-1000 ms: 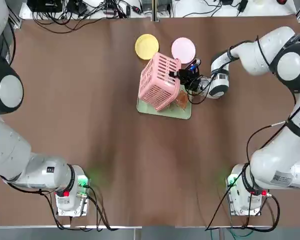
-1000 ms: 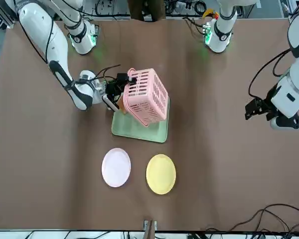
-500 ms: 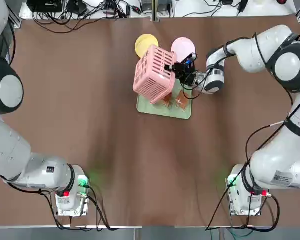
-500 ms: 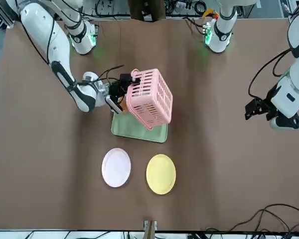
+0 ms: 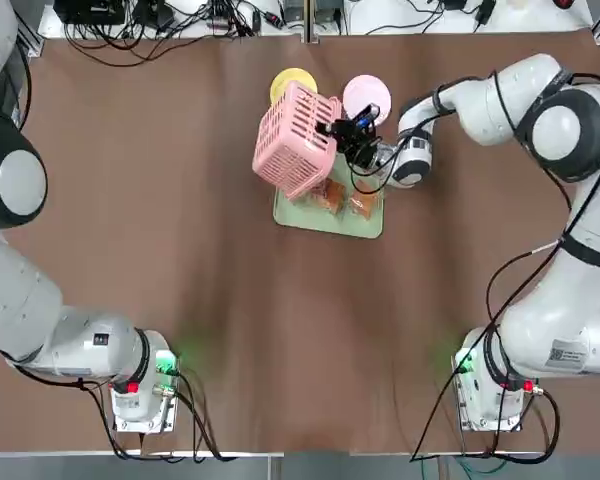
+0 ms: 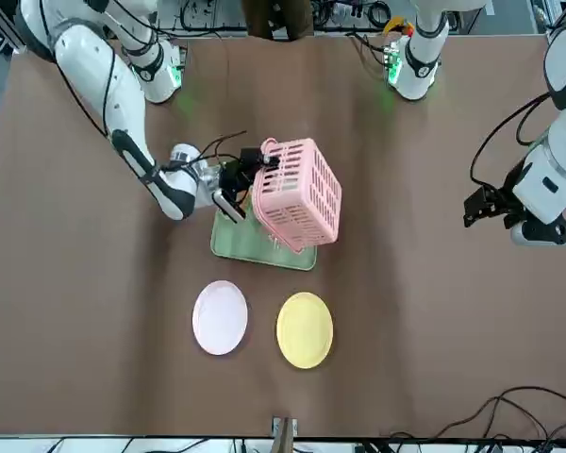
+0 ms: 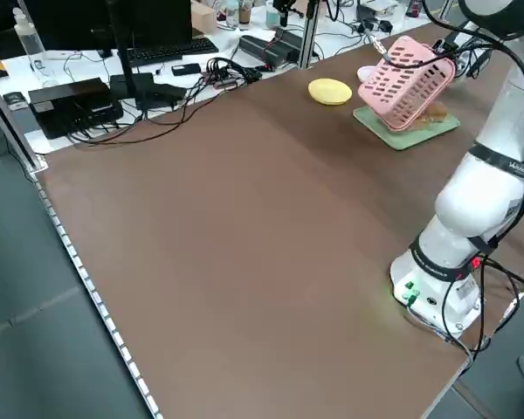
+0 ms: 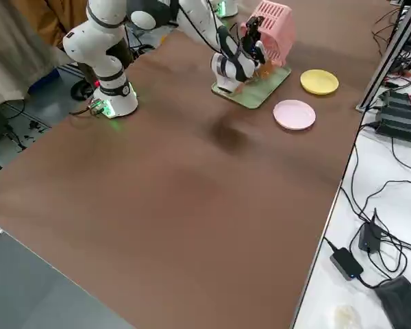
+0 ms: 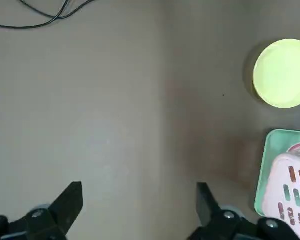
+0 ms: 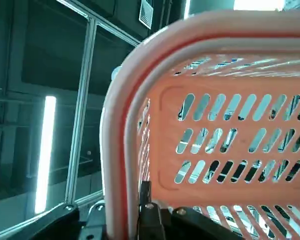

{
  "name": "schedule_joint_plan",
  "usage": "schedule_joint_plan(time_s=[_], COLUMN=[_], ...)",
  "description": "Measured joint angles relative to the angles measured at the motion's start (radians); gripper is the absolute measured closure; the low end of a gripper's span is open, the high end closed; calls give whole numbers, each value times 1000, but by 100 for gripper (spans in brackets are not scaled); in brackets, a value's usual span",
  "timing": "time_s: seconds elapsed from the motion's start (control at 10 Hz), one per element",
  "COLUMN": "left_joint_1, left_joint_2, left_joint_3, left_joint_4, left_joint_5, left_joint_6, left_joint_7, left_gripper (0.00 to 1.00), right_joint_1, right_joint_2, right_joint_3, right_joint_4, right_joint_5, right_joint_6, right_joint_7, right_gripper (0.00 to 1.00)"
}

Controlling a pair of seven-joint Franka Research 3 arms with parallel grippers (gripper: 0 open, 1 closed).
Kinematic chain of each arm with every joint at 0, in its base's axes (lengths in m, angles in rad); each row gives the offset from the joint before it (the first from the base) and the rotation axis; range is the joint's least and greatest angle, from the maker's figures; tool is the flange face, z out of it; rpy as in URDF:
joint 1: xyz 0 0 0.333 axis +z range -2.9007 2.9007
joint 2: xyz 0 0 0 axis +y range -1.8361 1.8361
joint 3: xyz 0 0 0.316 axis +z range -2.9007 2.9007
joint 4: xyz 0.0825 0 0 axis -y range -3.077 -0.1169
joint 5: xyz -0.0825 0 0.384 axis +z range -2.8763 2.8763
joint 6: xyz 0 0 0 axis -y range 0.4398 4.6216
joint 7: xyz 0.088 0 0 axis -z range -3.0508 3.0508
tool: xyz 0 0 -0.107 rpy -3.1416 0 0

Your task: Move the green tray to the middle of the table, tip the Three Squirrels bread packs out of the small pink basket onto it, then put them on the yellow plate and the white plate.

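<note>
Overhead, the small pink basket [image 5: 295,139] is held tipped above the green tray [image 5: 325,215] by its rim in the closed jaws of the right gripper [image 5: 348,133], bread packs [image 5: 345,200] lie on that tray, and the left gripper [image 6: 481,208], well away from the tray, is kept open.

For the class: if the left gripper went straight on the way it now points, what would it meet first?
Bare table, probably: the left gripper hangs open, pointing down at it. The yellow plate and green tray lie off to one side.
</note>
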Motion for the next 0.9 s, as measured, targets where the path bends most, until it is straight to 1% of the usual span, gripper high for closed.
schedule_joint_plan(time_s=[0.2, 0.4, 0.5, 0.7, 0.9], left_joint_1=[0, 0, 1, 18, 41], left_joint_2=[0, 11, 33, 102, 122], left_joint_3=[0, -3, -4, -2, -2], left_joint_4=[0, -1, -3, -3, 3], left_joint_5=[0, 1, 3, 4, 0], left_joint_6=[0, 1, 0, 8, 13], left_joint_7=[2, 1, -3, -2, 6], left_gripper=[0, 0, 0, 0, 0], right_joint_1=[10, 15, 18, 19, 15], right_joint_2=[14, 21, 21, 23, 23], right_joint_3=[18, 48, 64, 93, 116], right_joint_4=[30, 50, 59, 81, 109], right_joint_5=[23, 56, 73, 96, 104], right_joint_6=[16, 40, 63, 113, 183], right_joint_7=[-1, -1, -1, -1, 9], right_gripper=[93, 93, 93, 93, 93])
